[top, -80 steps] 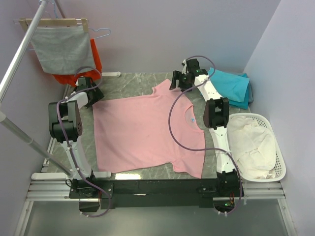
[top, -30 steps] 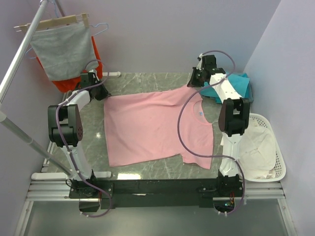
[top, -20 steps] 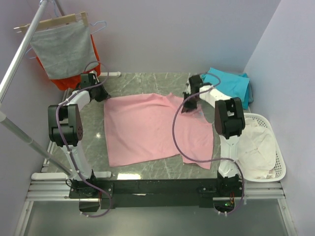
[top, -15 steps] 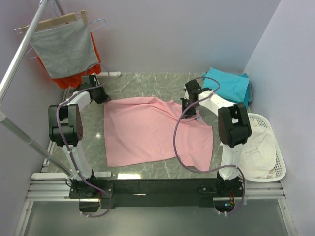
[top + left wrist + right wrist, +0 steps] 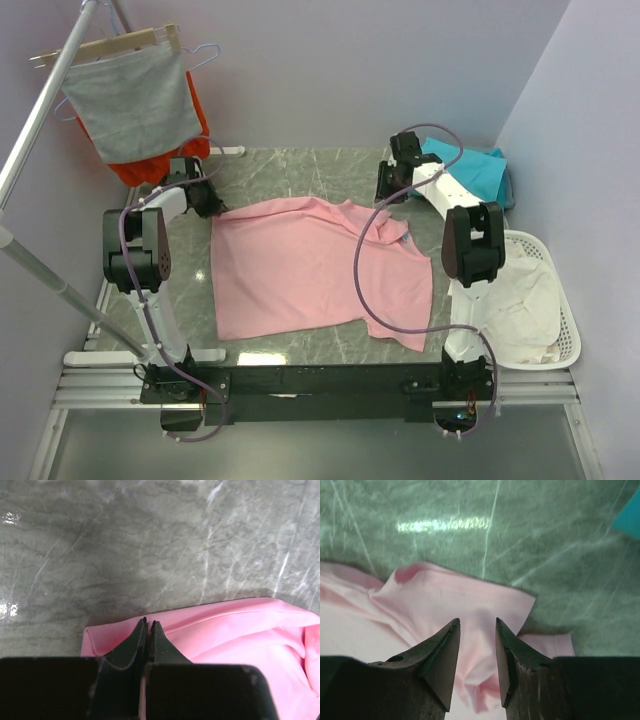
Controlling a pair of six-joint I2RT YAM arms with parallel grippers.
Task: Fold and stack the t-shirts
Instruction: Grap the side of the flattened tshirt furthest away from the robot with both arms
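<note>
The light pink t-shirt (image 5: 300,270) lies spread on the marble table, its far right part rumpled and folded inward. My left gripper (image 5: 205,200) is at the shirt's far left corner. In the left wrist view the left gripper (image 5: 148,622) is shut on the pink t-shirt's (image 5: 240,630) folded edge. My right gripper (image 5: 386,190) hovers over the far right shoulder. In the right wrist view the right gripper (image 5: 477,621) stands open above the pink t-shirt (image 5: 470,592), gripping nothing. The teal t-shirts (image 5: 470,175) lie at the far right corner.
A white basket (image 5: 572,335) holding white cloth (image 5: 510,290) stands at the right edge. A grey cloth (image 5: 130,90) on a wooden hanger and an orange-red garment (image 5: 197,120) hang at the far left from a slanted metal pole (image 5: 40,110). Walls close the back and right.
The right gripper carried the shirt's far right sleeve inward, opened, let it drop onto the shirt, and drew back toward the far edge. The left gripper took hold of the shirt's far left corner.
</note>
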